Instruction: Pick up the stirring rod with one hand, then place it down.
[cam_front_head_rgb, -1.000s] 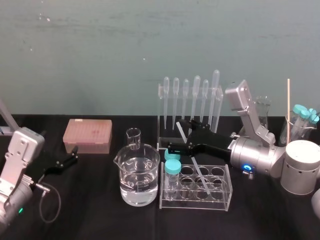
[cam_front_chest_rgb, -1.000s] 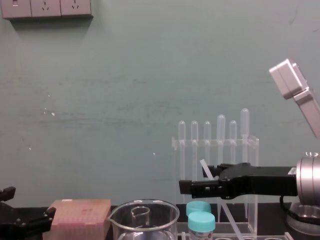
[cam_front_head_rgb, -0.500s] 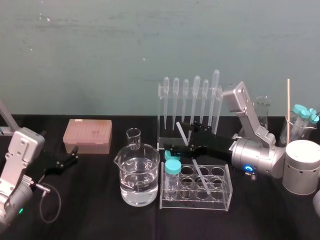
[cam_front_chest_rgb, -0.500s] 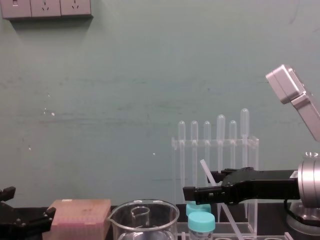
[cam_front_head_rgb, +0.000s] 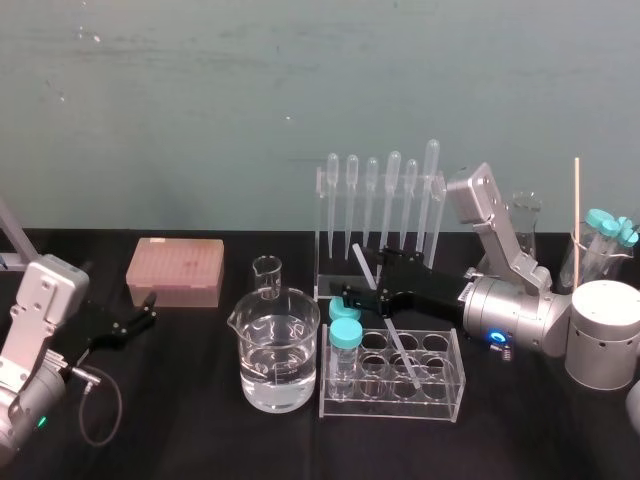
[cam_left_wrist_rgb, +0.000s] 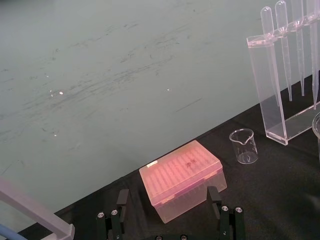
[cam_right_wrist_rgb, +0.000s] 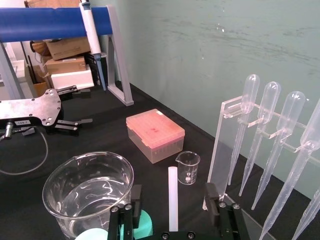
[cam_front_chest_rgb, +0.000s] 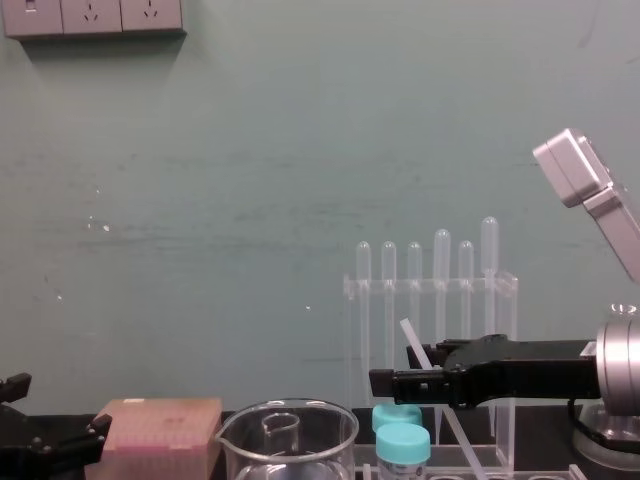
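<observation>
The stirring rod (cam_front_head_rgb: 385, 320) is a thin translucent-white stick leaning tilted in the clear tube rack (cam_front_head_rgb: 447, 392), its top toward the pipette stand. My right gripper (cam_front_head_rgb: 362, 274) reaches in from the right at the rod's upper part. In the right wrist view the rod (cam_right_wrist_rgb: 173, 197) stands midway between the black fingers (cam_right_wrist_rgb: 134, 199), which are open, with a gap on each side of the rod. From the chest the right gripper (cam_front_chest_rgb: 385, 383) is level, just above the teal caps. My left gripper (cam_front_head_rgb: 140, 316) rests open and empty at the far left, near the pink box.
A large beaker of water (cam_front_head_rgb: 275, 352) and a small beaker (cam_front_head_rgb: 267, 276) stand left of the rack. A teal-capped tube (cam_front_head_rgb: 345, 348) sits in the rack. The pipette stand (cam_front_head_rgb: 380, 215) is behind, the pink tip box (cam_front_head_rgb: 175, 270) to the left, and a silver cylinder (cam_front_head_rgb: 605, 340) to the right.
My right gripper has sunk slightly around the rod's upper part and its fingers have drawn a little closer together. The rod and the left arm have not moved.
</observation>
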